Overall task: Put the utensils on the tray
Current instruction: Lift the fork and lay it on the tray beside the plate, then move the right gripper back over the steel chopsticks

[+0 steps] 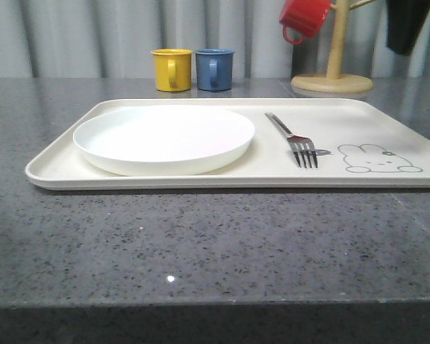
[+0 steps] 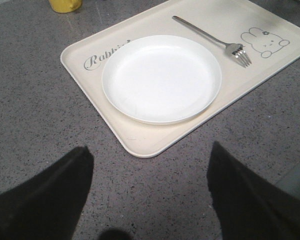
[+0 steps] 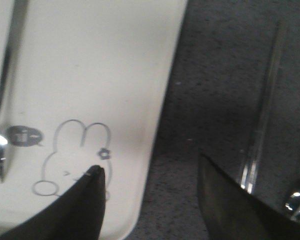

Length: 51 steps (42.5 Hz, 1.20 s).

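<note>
Meanwhile, with the fork (image 1: 294,137) already on the tray (image 1: 387,122), the right end effector (image 3: 150,180), fingers spread wide over the tray's edge, risks skidding the slim chopsticks (image 3: 262,120) across the desk (image 1: 201,244).

Shiny metal fork (image 1: 294,139), matt cream plastic tray (image 1: 201,179), speckled stone table (image 1: 201,244).

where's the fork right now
In the front view, the fork lies on the tray, right of the white plate and left of the rabbit drawing.
</note>
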Available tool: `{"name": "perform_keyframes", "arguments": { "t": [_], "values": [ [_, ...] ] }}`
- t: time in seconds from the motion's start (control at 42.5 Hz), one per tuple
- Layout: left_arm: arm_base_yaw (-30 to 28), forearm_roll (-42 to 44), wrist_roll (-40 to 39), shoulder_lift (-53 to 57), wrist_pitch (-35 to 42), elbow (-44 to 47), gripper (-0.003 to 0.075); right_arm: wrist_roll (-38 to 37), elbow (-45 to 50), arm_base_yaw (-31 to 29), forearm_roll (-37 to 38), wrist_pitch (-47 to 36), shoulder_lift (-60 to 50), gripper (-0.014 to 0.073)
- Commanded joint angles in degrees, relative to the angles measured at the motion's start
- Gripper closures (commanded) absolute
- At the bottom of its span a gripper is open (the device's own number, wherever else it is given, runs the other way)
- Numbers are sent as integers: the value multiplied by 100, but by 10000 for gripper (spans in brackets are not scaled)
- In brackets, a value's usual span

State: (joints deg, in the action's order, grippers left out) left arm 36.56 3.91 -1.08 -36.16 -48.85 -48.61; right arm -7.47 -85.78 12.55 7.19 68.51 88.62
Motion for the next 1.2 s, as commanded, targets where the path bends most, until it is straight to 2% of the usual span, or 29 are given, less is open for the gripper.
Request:
{"name": "perform_keyframes", "arguments": {
  "t": [0.0, 0.188, 0.329, 0.424, 0.776, 1.082, 1.176],
  "values": [
    [50, 20, -77, 6, 416, -145, 239, 155, -148, -538, 125, -15, -170, 156],
    [50, 20, -77, 6, 416, -145, 239, 285, -102, -1460, 3, 4, 220, 156],
    [50, 20, -77, 6, 416, -145, 239, 699, -102, -1882, -497, 229, 736, 156],
    [50, 20, -77, 6, 416, -145, 239, 907, -102, -1995, -637, 343, 956, 156],
    [50, 20, -77, 6, 416, -145, 239, 932, -102, -2008, -648, 131, 1256, 166],
    [50, 20, -77, 6, 416, -145, 239, 932, -102, -2008, -719, 199, 1411, 303],
    [50, 20, -77, 6, 416, -145, 239, 932, -102, -2008, -719, 205, 1418, 400]
  ]
}}
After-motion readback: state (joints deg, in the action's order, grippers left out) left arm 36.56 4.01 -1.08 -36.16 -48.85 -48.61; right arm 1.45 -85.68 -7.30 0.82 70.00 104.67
